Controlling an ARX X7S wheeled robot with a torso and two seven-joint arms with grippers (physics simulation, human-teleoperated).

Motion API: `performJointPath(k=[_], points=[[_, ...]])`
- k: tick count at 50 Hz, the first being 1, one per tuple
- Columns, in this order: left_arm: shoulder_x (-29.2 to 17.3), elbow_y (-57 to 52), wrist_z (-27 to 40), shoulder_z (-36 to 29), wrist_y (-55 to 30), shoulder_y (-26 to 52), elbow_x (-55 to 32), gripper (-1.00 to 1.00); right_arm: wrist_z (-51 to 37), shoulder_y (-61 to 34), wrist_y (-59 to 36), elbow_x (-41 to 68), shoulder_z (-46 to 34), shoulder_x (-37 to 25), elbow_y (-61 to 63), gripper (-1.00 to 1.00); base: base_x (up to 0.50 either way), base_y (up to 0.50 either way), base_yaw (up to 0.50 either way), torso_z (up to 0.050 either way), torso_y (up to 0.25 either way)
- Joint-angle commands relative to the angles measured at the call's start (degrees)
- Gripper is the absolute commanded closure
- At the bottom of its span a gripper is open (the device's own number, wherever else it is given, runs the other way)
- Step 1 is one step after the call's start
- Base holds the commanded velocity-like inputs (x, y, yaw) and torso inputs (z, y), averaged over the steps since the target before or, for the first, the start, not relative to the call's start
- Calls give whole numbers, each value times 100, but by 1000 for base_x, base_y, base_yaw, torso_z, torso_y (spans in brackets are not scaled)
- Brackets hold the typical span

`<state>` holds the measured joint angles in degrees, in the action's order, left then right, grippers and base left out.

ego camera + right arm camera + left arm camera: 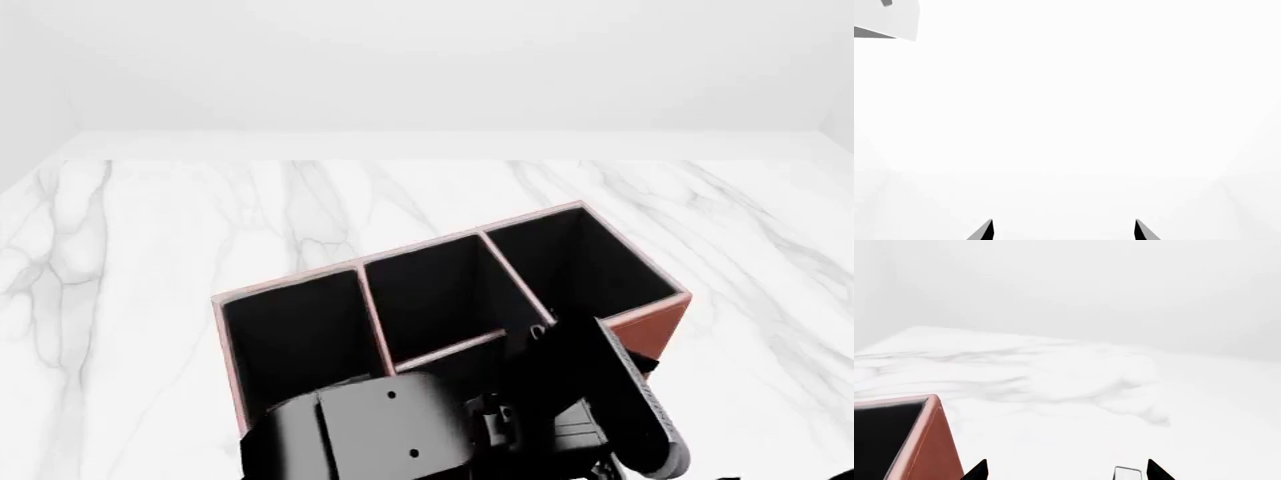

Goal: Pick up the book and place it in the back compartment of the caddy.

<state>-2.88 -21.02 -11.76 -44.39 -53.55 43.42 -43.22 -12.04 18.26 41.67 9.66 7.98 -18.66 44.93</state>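
Nearest the head camera, a dark arm [467, 420] hangs over the near cells of the caddy [454, 290] on the marble surface [160, 230]; both grippers, left [1066, 471] and right [1062, 231], show fingertips spread wide with nothing held between them. Only the left wrist view shows the book, its top end just in sight at the bottom edge. The risk, as I judge it, is reaching blind and knocking the caddy's wall, shifting it, or mistaking which compartment is the back one.
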Motion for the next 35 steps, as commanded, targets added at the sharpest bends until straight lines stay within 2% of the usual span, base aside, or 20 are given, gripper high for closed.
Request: performJointPath(k=[1, 35], points=[[99, 454, -107, -118, 241, 141, 117, -100, 87, 10, -6, -101, 86, 62, -4, -100, 0, 0, 0, 0, 0], [197, 690, 379, -823, 548, 151, -264, -100, 45, 32, 118, -107, 13, 14, -118, -100, 0, 0, 0, 0, 0]])
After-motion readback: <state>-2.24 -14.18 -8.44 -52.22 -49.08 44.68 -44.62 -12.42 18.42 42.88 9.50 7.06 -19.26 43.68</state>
